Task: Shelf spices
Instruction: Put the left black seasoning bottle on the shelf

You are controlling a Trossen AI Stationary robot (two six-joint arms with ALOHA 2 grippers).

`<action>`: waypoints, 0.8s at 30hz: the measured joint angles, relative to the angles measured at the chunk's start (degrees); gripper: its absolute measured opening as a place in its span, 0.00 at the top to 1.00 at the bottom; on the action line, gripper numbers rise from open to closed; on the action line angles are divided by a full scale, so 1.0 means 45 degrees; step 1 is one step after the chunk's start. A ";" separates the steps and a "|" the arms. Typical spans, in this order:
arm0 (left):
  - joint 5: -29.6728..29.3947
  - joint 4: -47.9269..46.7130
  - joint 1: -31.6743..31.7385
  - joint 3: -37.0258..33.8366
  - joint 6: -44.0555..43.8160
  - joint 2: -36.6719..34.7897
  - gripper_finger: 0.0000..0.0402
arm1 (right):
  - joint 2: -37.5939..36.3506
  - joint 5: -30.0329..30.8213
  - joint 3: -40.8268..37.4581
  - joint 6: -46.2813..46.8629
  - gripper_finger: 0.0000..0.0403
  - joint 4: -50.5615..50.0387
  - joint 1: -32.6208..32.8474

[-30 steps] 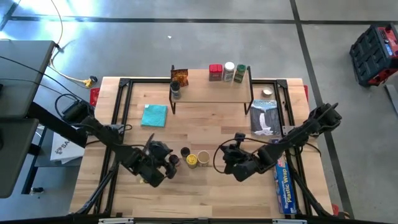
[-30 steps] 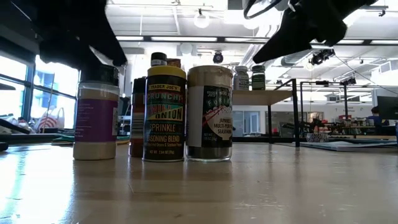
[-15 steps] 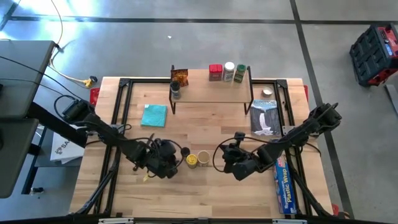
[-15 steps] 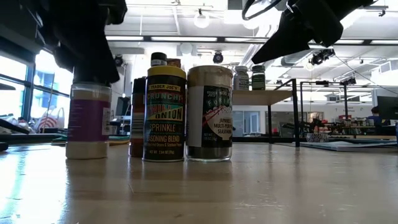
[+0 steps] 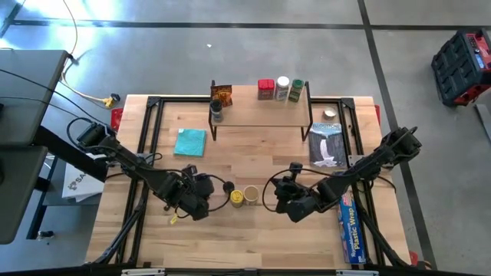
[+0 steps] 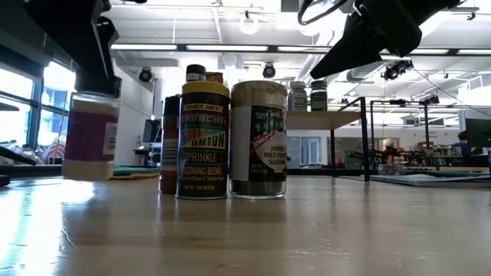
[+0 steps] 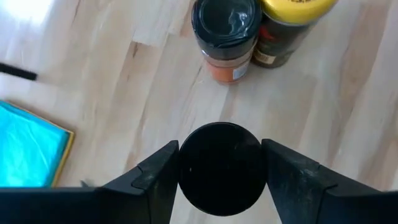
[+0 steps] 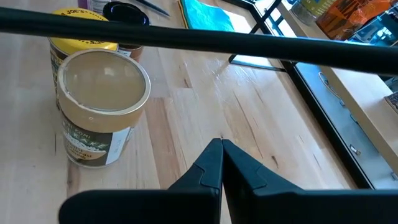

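Your left gripper was clamped on a purple-label jar by its black cap, fingers pressing both sides. In the low view that jar sat clear of the tabletop, tilted slightly, left of the yellow-lid jar.

Landmark: yellow-lid jar. A dark-lid orange jar stood touching it, and a tan-lid jar just beside it on the other side.

Your right gripper hovered near the tan-lid jar, fingers pinched together, empty.

The shelf stood well beyond the yellow-lid jar at the table's far edge, carrying several spices and an orange packet.
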 joint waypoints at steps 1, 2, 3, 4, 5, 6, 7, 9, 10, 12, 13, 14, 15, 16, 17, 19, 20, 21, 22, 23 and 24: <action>-0.0043 0.0057 0.0000 0.0034 0.0257 0.0000 0.49 | -0.0001 -0.0001 0.0000 0.0005 1.00 0.0000 0.0000; -0.0128 0.0143 0.0002 0.0046 0.0471 0.0000 0.49 | 0.0001 0.0001 0.0000 0.0000 1.00 0.0000 0.0000; -0.0207 0.0175 0.0005 0.0049 0.0675 0.0000 0.49 | 0.0003 0.0003 0.0000 0.0000 1.00 0.0000 0.0000; -0.0266 0.0188 0.0006 0.0049 0.0887 -0.0002 0.49 | 0.0003 0.0000 0.0000 0.0000 1.00 0.0000 0.0000; -0.0287 0.0242 0.0010 0.0049 0.1088 -0.0044 0.49 | -0.0001 0.0003 0.0000 0.0000 1.00 -0.0005 0.0000; -0.0253 0.0361 0.0036 0.0049 0.1239 -0.0104 0.50 | -0.0001 -0.0001 0.0000 0.0000 1.00 0.0000 0.0000; -0.0119 0.0435 0.0131 0.0086 0.1299 -0.0213 0.50 | -0.0001 -0.0001 0.0000 -0.0004 1.00 -0.0005 0.0000; 0.0357 0.0335 0.0408 0.0361 0.1327 -0.0491 0.50 | 0.0003 0.0000 0.0000 -0.0147 1.00 -0.0006 0.0011; 0.0530 0.0334 0.0590 0.0595 0.1409 -0.0636 0.50 | 0.0000 0.0001 0.0000 -0.0210 1.00 -0.0015 0.0036; 0.0748 0.0361 0.0989 0.1228 0.1747 -0.0945 0.50 | -0.0001 0.0003 0.0000 -0.0277 1.00 -0.0026 0.0058; 0.0846 0.0312 0.1235 0.1651 0.1982 -0.1076 0.50 | -0.0001 0.0002 0.0000 -0.0334 1.00 -0.0039 0.0058; 0.0975 0.0266 0.1507 0.2107 0.2205 -0.1199 0.50 | -0.0001 0.0002 0.0000 -0.0354 1.00 -0.0039 0.0058; 0.1154 0.0192 0.1860 0.2624 0.2492 -0.1268 0.50 | -0.0001 -0.0001 0.0000 -0.0389 1.00 -0.0039 0.0058; 0.1362 0.0186 0.2231 0.3185 0.2832 -0.1286 0.51 | 0.0003 0.0003 0.0000 -0.0403 1.00 -0.0039 0.0063; 0.1604 0.0224 0.2625 0.3735 0.3244 -0.1284 0.51 | -0.0001 0.0003 0.0000 -0.0422 1.00 -0.0039 0.0063; 0.2085 0.0216 0.3501 0.4824 0.4193 -0.1154 0.51 | -0.0001 0.0003 0.0000 -0.0432 1.00 -0.0035 0.0058; 0.2337 0.0196 0.3950 0.5368 0.4738 -0.1044 0.52 | -0.0001 0.0003 0.0000 -0.0432 1.00 -0.0026 0.0058; 0.2553 0.0145 0.4400 0.5888 0.5302 -0.0914 0.52 | 0.0003 0.0001 0.0000 -0.0432 1.00 -0.0019 0.0058; 0.2717 0.0041 0.4853 0.6400 0.5813 -0.0744 0.52 | 0.0001 0.0003 0.0000 -0.0432 1.00 -0.0021 0.0058; 0.2830 -0.0110 0.5290 0.6889 0.6278 -0.0576 0.52 | 0.0002 0.0003 0.0000 -0.0420 1.00 -0.0019 0.0058; 0.2908 -0.0289 0.5716 0.7378 0.6699 -0.0392 0.52 | 0.0001 0.0001 0.0000 -0.0377 1.00 -0.0019 0.0058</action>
